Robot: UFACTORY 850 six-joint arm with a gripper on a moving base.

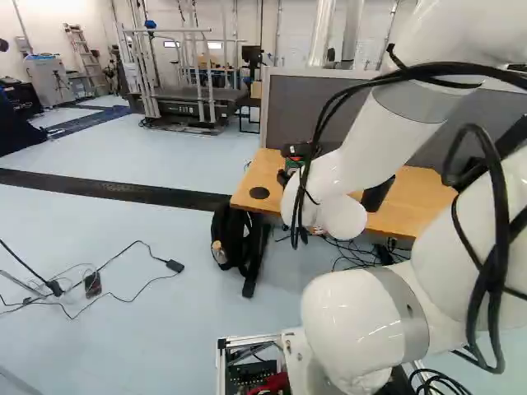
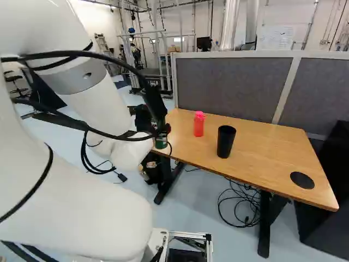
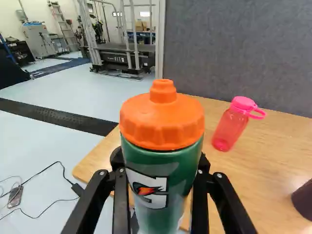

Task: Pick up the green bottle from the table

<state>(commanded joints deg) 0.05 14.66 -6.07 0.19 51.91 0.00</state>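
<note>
At the table's near left corner in the right base view, my gripper (image 2: 161, 130) holds the green bottle (image 2: 161, 142), partly hidden by cables and the arm. In the wrist view the bottle (image 3: 163, 195), with its orange lid, stands upright between the two black fingers of the gripper (image 3: 161, 163), which is shut on it from both sides. Its base is hidden, so I cannot tell whether it touches the table (image 2: 256, 147).
A pink bottle (image 2: 199, 124) and a black cup (image 2: 226, 142) stand on the table, to one side of the gripper. A grey partition (image 2: 234, 87) rises behind. Beneath the table are loose cables (image 2: 240, 204) and a black bag (image 1: 239, 239).
</note>
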